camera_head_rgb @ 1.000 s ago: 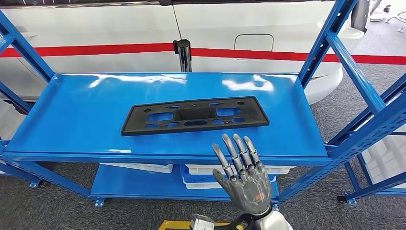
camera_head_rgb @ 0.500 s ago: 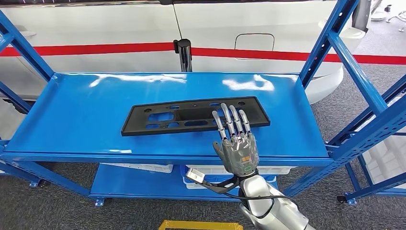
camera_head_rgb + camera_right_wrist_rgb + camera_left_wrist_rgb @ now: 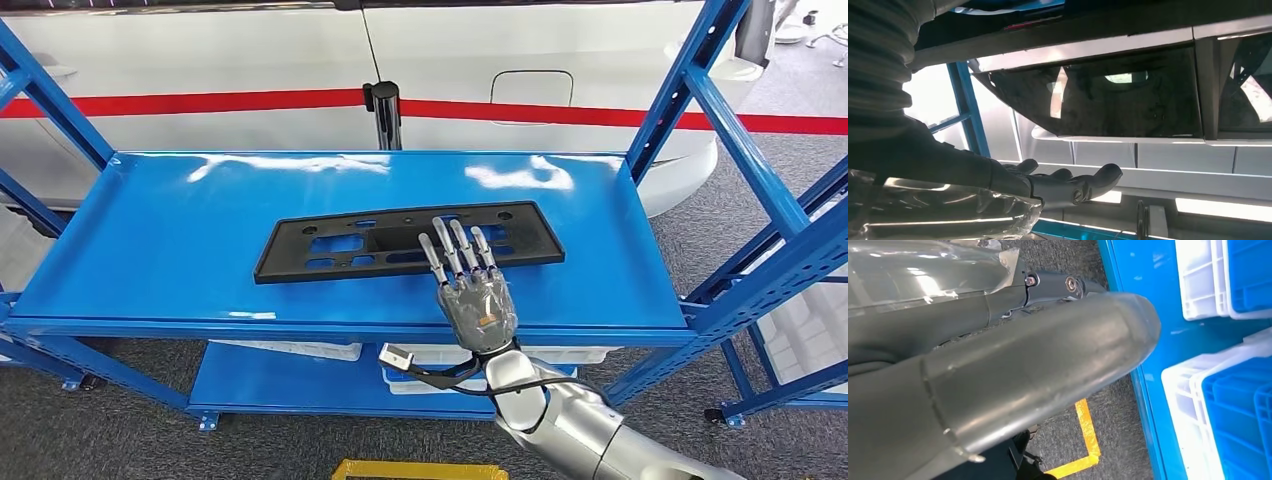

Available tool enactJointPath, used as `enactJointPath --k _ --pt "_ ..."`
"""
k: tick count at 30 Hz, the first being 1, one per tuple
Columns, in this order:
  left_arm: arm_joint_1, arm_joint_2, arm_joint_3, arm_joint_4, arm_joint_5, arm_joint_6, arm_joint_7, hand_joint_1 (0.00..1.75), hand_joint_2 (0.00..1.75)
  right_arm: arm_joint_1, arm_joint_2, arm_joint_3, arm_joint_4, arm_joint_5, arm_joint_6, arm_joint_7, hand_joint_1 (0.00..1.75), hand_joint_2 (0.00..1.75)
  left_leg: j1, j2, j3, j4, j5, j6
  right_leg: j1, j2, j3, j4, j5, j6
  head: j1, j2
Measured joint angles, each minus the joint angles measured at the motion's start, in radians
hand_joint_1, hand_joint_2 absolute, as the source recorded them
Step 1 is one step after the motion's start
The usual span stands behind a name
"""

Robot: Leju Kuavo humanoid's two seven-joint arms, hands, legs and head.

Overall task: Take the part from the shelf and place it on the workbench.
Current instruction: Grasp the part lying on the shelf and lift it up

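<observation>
**Hand spread over part on shelf**

Shelf point(image 3: 150, 250), blue steel, carries the task's piece on its upper deck. Behind it stands a white vehicle point(image 3: 250, 60) beyond a red barrier belt. The black part point(image 3: 340, 243), a long flat plate with cutouts, lies mid-deck. The right hand point(image 3: 470, 285) has its fingers point(image 3: 447, 245) apart and straight over the plate's right portion, gripping nothing. Whether the left hand point(image 3: 998, 375) is apart or together cannot be told.

Blue metal shelf point(image 3: 150, 250) on grey carpet floor point(image 3: 120, 430). Top level carries a flat black part point(image 3: 350, 243) lying lengthwise, near middle. Lower level holds white and blue bins point(image 3: 420, 355).
</observation>
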Motion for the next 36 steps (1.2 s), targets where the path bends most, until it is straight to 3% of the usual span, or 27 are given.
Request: enactJointPath --k 6,20,36 --pt "-0.014 0.0 -0.024 0.018 0.009 0.0 0.0 0.0 0.0 -0.03 0.036 0.021 0.077 0.0 0.009 0.0 0.0 1.75 0.0 0.0 0.0 0.0 0.0 0.0 0.0 0.0 0.0 0.0 0.0 0.0 0.0 0.0" --pt "-0.027 0.003 -0.059 0.04 0.031 0.006 0.0 0.0 0.0 -0.109 0.231 0.056 0.383 0.0 -0.007 -0.003 0.0 1.75 0.0 0.002 0.003 0.0 0.0 0.0 0.0 0.001 0.002 0.0 0.0 0.0 0.0 0.0" --pt "-0.029 0.004 -0.087 0.044 0.032 -0.004 0.0 0.0 0.0 -0.195 0.294 0.072 0.611 0.0 -0.005 0.002 0.0 1.75 -0.001 0.003 0.015 -0.001 0.0 0.0 0.0 0.001 0.015 0.0 0.0 0.0 0.0 0.0"
